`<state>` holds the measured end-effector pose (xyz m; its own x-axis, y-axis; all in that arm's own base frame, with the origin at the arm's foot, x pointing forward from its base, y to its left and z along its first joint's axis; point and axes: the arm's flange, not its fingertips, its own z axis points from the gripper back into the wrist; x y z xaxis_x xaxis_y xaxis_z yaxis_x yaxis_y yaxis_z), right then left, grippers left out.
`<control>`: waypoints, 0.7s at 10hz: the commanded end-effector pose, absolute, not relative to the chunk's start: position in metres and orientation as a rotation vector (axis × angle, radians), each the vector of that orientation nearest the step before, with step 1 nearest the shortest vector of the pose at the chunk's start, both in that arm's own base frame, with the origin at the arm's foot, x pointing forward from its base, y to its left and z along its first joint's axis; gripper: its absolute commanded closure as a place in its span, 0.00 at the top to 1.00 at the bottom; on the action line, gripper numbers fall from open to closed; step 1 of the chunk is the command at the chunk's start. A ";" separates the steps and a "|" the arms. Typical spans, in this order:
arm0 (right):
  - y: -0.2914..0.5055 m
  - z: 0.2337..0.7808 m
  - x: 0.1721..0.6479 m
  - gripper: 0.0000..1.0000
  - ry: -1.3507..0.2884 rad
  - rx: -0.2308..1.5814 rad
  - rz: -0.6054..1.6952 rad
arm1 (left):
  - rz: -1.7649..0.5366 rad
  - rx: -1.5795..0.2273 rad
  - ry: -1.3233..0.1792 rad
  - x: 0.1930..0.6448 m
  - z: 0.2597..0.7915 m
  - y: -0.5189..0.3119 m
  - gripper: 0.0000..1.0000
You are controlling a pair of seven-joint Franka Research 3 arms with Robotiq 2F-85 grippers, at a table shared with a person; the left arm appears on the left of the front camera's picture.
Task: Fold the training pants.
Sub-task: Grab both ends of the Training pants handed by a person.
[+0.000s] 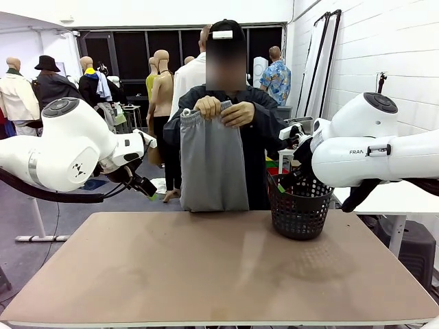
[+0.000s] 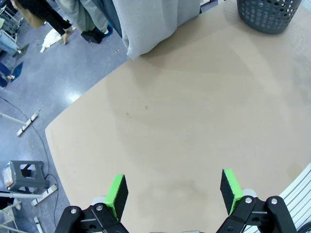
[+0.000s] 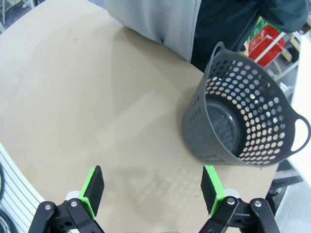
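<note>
A person at the far side of the table holds up the light grey training pants [image 1: 212, 164] by the waistband with both hands; the legs hang down to the table's far edge. The pants' lower part also shows at the top of the left wrist view [image 2: 150, 24] and the right wrist view [image 3: 155, 17]. My left gripper [image 2: 174, 191] hovers open above the bare tabletop, well short of the pants. My right gripper [image 3: 153, 187] is open too, above the table beside the basket. In the front view the left gripper [image 1: 145, 186] hangs at the left, raised off the table.
A black mesh basket [image 1: 299, 205] stands at the table's far right; it is empty inside [image 3: 243, 121]. The brown tabletop [image 1: 206, 267] stretches wide in front. A grey stool [image 2: 22, 175] sits on the floor beyond the table's left edge.
</note>
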<state>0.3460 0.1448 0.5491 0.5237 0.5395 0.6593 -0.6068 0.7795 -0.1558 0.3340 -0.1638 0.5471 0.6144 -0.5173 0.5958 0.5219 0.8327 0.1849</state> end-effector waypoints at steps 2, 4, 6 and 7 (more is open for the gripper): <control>0.145 0.549 0.346 1.00 -0.757 0.097 0.687 | -0.610 -0.003 -0.685 0.334 0.547 -0.164 1.00; 0.145 0.549 0.346 1.00 -0.757 0.097 0.687 | -0.610 -0.003 -0.685 0.334 0.547 -0.164 1.00; 0.145 0.549 0.346 1.00 -0.757 0.097 0.687 | -0.610 -0.003 -0.685 0.334 0.547 -0.164 1.00; 0.145 0.549 0.346 1.00 -0.757 0.097 0.687 | -0.610 -0.003 -0.685 0.334 0.547 -0.164 1.00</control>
<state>0.3460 0.1448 0.5491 0.5237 0.5395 0.6593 -0.6067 0.7795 -0.1558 0.3340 -0.1638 0.5471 0.6144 -0.5173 0.5958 0.5219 0.8327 0.1849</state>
